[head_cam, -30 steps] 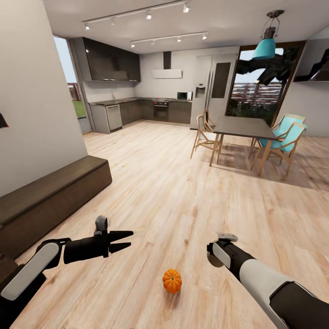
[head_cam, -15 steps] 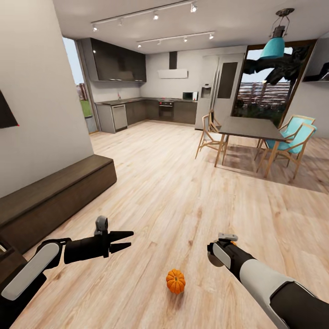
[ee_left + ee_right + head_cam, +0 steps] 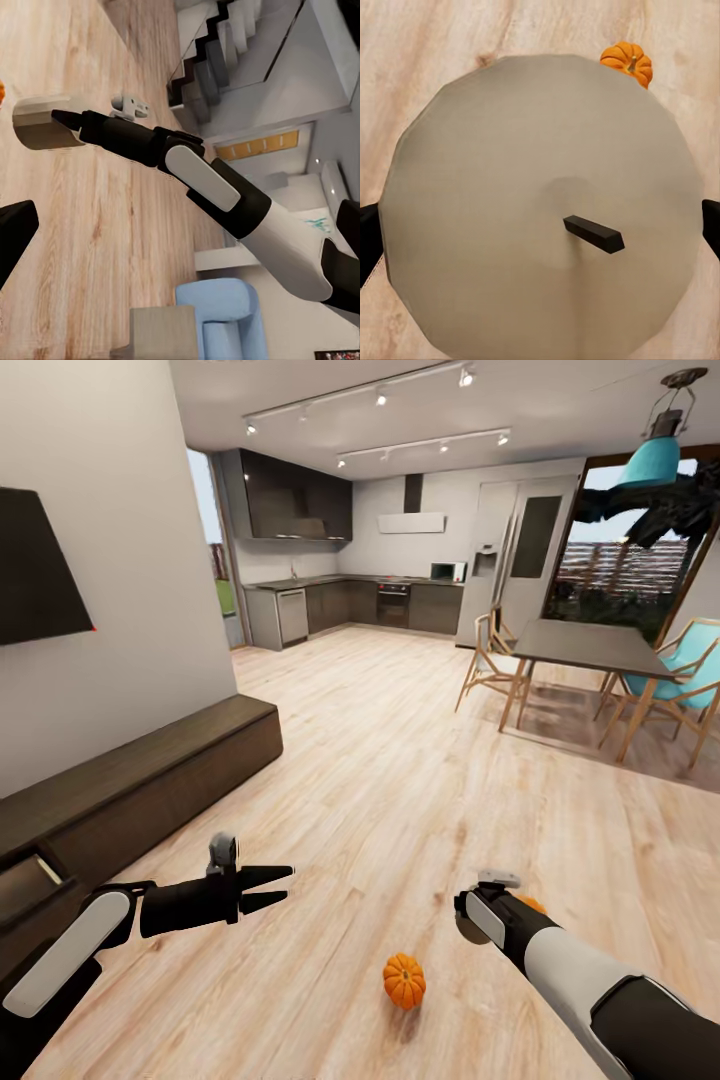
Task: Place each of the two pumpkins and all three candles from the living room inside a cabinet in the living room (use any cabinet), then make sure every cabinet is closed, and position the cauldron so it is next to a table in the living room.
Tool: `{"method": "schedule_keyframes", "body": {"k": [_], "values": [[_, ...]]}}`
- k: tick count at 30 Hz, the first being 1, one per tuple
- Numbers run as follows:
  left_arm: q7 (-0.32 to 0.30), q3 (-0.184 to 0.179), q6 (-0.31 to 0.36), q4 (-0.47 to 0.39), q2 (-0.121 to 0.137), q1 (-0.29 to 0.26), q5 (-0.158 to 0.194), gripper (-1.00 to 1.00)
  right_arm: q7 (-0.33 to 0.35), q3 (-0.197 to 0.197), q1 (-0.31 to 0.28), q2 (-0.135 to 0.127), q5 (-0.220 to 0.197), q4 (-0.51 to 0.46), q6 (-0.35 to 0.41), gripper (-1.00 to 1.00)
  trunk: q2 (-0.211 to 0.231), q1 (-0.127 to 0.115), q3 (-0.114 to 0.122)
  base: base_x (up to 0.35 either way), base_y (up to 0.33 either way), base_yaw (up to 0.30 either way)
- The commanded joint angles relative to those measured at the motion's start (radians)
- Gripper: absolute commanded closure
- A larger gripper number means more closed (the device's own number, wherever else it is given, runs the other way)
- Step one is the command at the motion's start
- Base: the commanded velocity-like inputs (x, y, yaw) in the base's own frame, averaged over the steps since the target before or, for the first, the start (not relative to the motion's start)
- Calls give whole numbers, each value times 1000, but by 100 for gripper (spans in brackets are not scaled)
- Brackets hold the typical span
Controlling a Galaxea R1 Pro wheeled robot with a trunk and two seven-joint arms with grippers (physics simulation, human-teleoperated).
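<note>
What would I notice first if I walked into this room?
Probably the little orange pumpkin sitting alone on the pale wooden floor, between the robot's two arms. In the right wrist view, a stubby beige candle with a dark wick is held in the right gripper, seen very close up. A long dark brown cabinet runs along the wall on the left.

pumpkin [image 3: 404, 980] on floor, between arms | cabinet [image 3: 130, 790] left, along wall | dining table [image 3: 585, 650] far right
</note>
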Motion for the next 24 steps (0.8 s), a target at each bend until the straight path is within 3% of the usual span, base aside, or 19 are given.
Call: {"method": "schedule_keyframes", "body": {"k": [1, 11, 24], "values": [[-8, -2, 0, 1, 1, -1, -6, -100, -6, 9, 0, -1, -9, -3, 4, 100, -1, 0, -1, 0, 0, 293], [-8, -2, 0, -1, 1, -1, -6, -100, -4, 8, 0, -1, -10, -3, 6, 100, -1, 0, -1, 0, 0, 293], [-2, -9, -2, -2, -1, -1, -6, -100, -6, 8, 0, -1, -10, -3, 5, 100, 90, -50, 40, 0, 0, 293]]}}
